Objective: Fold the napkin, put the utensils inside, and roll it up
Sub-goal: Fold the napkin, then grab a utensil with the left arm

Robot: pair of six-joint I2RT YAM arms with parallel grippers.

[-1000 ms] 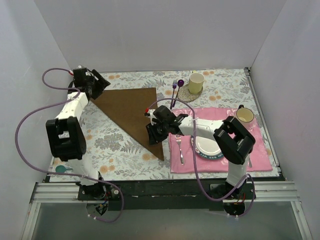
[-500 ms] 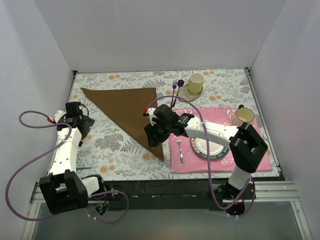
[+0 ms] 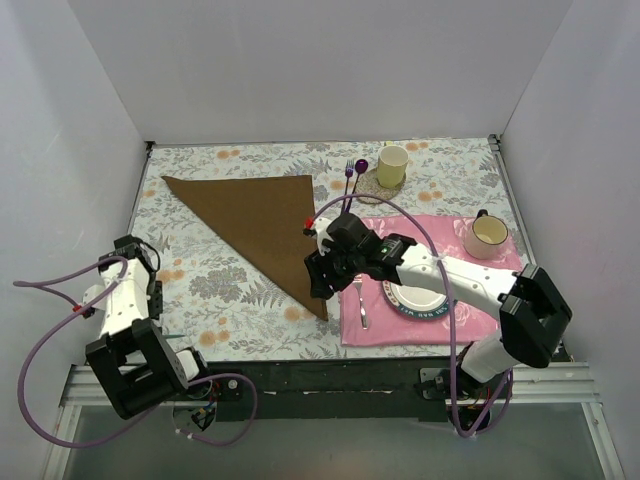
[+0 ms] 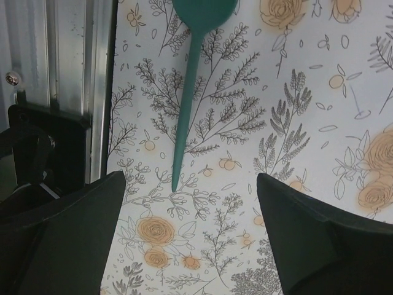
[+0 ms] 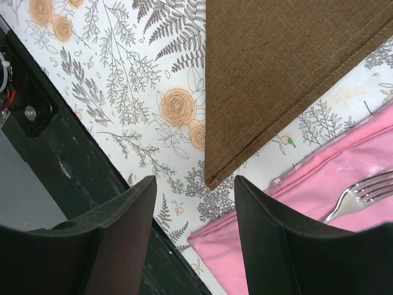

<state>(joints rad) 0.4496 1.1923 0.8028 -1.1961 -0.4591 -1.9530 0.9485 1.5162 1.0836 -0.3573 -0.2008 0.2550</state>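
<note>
The napkin (image 3: 255, 215) lies flat on the flowered tablecloth (image 3: 215, 290), left of the middle of the table. It is a brown woven cloth folded into a triangle, with a stitched hem and a sharp tip that points to the near side. The right gripper (image 5: 193, 184) hangs over this near tip, with its two dark fingers apart and nothing between them. Just right of the tip is the pink mat (image 3: 440, 330), soft and a little wrinkled, with a silver fork (image 3: 358, 297) and a round plate (image 3: 412, 312) on it. A purple fork (image 3: 349, 172) and a purple spoon (image 3: 361, 166) lie at the far side. The left gripper (image 4: 190, 184) is at the near left edge, its fingers wide apart. The thin handle of a smooth teal spoon (image 4: 187, 104) shows between them on the cloth.
</note>
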